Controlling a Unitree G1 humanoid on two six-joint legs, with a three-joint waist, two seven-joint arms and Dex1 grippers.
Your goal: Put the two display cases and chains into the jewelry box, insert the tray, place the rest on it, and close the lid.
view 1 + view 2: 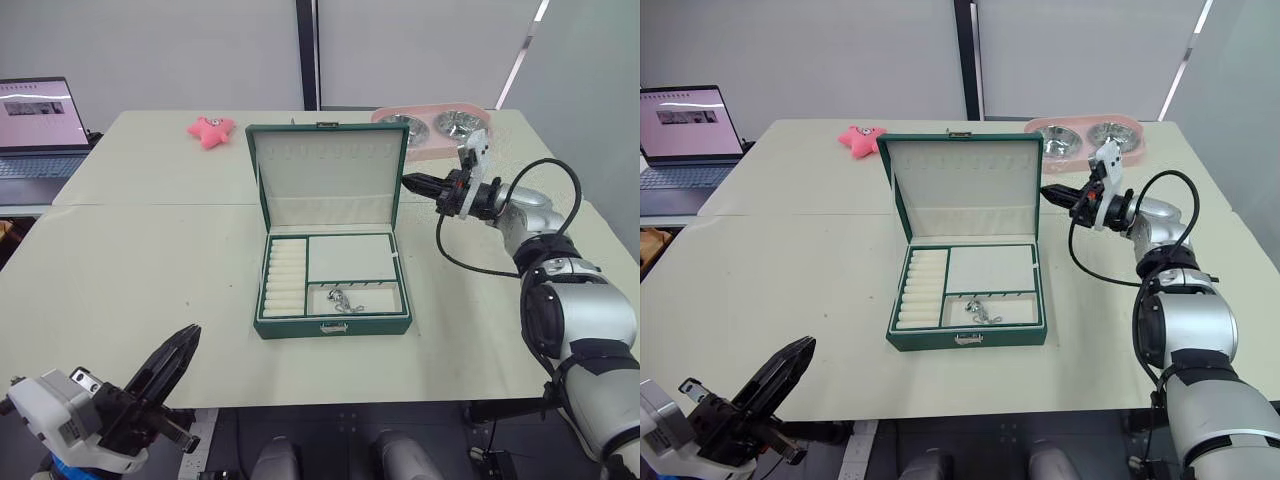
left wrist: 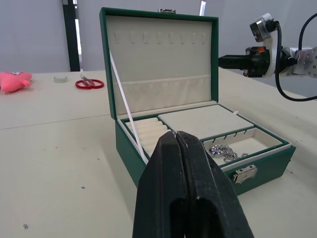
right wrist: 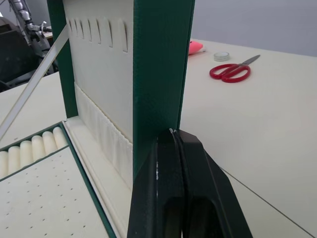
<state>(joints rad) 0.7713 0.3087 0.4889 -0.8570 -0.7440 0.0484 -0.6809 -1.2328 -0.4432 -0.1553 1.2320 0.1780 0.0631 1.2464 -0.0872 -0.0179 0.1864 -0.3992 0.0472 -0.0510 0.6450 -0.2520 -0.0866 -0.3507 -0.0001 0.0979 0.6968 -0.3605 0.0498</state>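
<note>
Left eye view is showing the jewelry box (image 1: pixel 333 285) sitting open mid-surface (image 1: pixel 150 280), the lid (image 1: pixel 328 175) standing upright with its cream lining facing the robot. The tray (image 1: pixel 350 258) is already seated inside, ribbed rolls on the robot's left, flat panel behind, and chains (image 1: pixel 342 300) are lying bunched in the front compartment near the clasp (image 1: pixel 334 327). Display cases are not visible, so probably sitting under the tray, a judgement only. The right gripper (image 1: pixel 412 182) is reaching in level with the lid's right edge, fingers pressed together and holding nothing; in the right wrist view the tips are sitting just at that green edge, likely lined up to push it down. Contact is hard to confirm. The left gripper (image 1: pixel 178 352) is hanging low near the front edge of the surface, well apart from the box, also pressed shut and empty, seemingly parked out of the way. Remaining step looks like closing the lid. A pink double bowl dish (image 1: pixel 440 128) is sitting behind the right arm, a pink star toy (image 1: pixel 210 130) and a laptop (image 1: pixel 40 130) far left.
</note>
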